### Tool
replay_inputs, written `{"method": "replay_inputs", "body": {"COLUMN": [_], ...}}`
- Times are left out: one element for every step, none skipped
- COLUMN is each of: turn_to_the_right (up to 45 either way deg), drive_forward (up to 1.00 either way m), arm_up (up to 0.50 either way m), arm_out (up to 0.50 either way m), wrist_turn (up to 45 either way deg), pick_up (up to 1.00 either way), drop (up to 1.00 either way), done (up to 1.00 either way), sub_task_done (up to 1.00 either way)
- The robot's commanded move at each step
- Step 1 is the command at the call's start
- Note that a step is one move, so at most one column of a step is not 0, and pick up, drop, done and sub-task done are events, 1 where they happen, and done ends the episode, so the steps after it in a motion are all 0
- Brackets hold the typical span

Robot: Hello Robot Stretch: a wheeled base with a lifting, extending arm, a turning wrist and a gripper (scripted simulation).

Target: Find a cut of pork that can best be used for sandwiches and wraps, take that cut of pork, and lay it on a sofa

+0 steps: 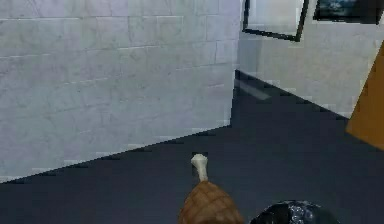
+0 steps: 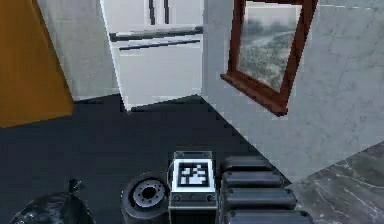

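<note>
Forward view, pork cut (image 1: 208,203): brown cross-hatched joint, pale bone end pointing up, at the bottom edge near the middle, dark floor (image 1: 300,150) behind it
Forward view, brick wall (image 1: 110,80): white, on the left
Arm side view, fridge (image 2: 160,50): white, upper middle
Arm side view, window: red-brown frame, right of the fridge
Arm side view, tool (image 2: 148,195): probably the dark round body left of the white marked square (image 2: 195,175) at the bottom edge; its far end is unclear, so its state and any load cannot be told
</note>
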Motion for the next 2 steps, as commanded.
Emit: {"method": "replay_inputs", "body": {"turn_to_the_right": [-24.0,0.0], "drive_forward": [0.00,0.10], "arm_up": [0.00,0.00], "arm_out": [0.00,0.00], "wrist_turn": [0.0,0.0], "pick_up": [0.00,0.00], "drop": [0.00,0.00], "done": [0.00,0.00], "sub_task_done": [0.00,0.00]}}
